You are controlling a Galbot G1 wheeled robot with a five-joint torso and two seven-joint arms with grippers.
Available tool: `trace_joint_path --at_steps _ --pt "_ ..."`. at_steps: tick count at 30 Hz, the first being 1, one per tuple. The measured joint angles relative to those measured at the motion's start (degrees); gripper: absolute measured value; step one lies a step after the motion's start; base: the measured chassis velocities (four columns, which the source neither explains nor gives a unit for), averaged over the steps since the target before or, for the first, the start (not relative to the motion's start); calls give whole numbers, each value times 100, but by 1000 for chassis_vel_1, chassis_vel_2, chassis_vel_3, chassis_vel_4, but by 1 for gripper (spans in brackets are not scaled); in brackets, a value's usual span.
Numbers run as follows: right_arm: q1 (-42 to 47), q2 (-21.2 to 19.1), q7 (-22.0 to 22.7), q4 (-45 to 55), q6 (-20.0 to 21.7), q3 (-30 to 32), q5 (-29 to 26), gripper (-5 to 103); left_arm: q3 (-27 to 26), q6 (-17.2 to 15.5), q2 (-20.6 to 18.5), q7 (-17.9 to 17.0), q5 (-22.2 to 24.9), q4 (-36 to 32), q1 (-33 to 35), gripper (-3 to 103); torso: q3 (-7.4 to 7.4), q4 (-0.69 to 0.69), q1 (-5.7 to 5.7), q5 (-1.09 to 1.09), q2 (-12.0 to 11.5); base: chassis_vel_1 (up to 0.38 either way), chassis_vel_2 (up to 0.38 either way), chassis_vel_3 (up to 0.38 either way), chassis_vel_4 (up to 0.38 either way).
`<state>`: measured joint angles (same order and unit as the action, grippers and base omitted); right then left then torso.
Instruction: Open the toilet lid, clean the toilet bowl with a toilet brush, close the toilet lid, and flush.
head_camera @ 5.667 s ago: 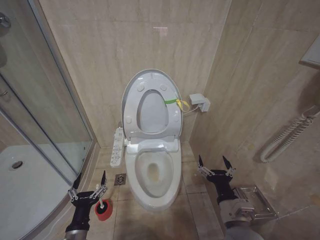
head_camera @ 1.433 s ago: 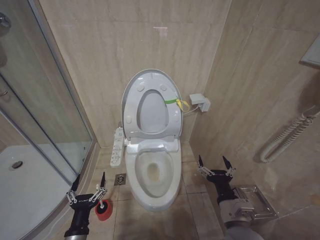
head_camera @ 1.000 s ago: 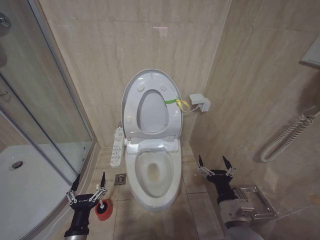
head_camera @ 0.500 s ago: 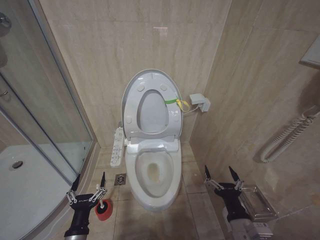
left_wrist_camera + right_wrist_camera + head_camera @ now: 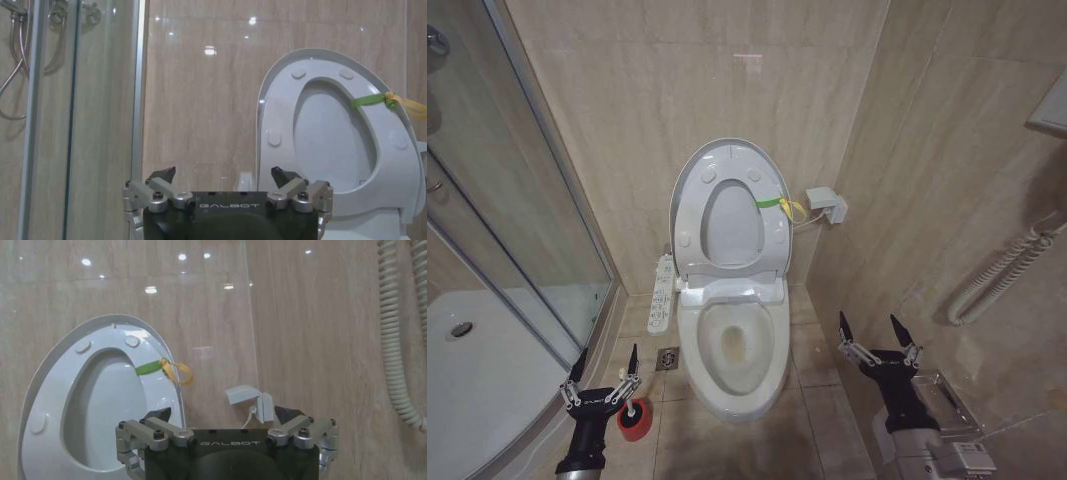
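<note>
While the lid [image 5: 727,205] stood raised against the tiled wall, its underside with round bumpers faced the room and a green-yellow band [image 5: 770,203] crossed its right edge, the seat folded up with it. Below it the bowl [image 5: 732,345] lay uncovered, brownish staining visible inside the white basin. Left of the bowl, on the floor, a red cup [image 5: 635,421] sat just beside a floor drain [image 5: 668,359], with the brush [image 5: 632,408] seated in it and largely hidden behind the left gripper [image 5: 605,367]. That gripper hovered low over the cup with its fingers spread wide and nothing between them; the left wrist view showed the same gripper [image 5: 223,174] parted and empty, facing the raised lid [image 5: 337,135] and the glass shower door [image 5: 73,115]. A white button panel [image 5: 661,293] hung along the bowl's left side. On the other side of the toilet the right gripper [image 5: 879,332] was held low near the side wall, fingers likewise spread apart and holding nothing, above a metal bracket [image 5: 947,400] on that wall. From the right wrist camera the gripper [image 5: 225,415] pointed toward the lid [image 5: 100,400], a small white wall fitting [image 5: 250,402] and a coiled hose [image 5: 397,340].
</note>
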<state>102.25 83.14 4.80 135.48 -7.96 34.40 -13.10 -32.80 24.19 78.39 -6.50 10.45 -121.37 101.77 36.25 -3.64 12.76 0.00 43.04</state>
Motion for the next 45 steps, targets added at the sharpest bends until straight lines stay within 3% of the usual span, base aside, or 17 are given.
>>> trace_joint_path --at_steps 16,26,31,36,45 --pt "-244 -55 -47 -367 -205 29 161 100 0 0 0 0 0 0 0 97 0 0 0 0 0 0 0 0 0" --pt "-221 -79 -256 -393 -218 45 -104 100 0 0 0 0 0 0 0 97 0 0 -1 0 0 0 0 0 0" --pt "-280 -84 -157 -400 -221 47 -139 100 0 0 0 0 0 0 1 97 -1 0 -2 0 0 -24 20 31 -29" --pt "-449 -80 180 -597 -305 101 171 100 0 0 0 0 0 0 -1 97 2 0 4 0 -2 -86 79 90 -78" --pt "-450 -56 123 -581 -414 80 89 100 0 0 0 0 0 0 0 97 0 -1 -2 0 -1 -21 21 20 -12"
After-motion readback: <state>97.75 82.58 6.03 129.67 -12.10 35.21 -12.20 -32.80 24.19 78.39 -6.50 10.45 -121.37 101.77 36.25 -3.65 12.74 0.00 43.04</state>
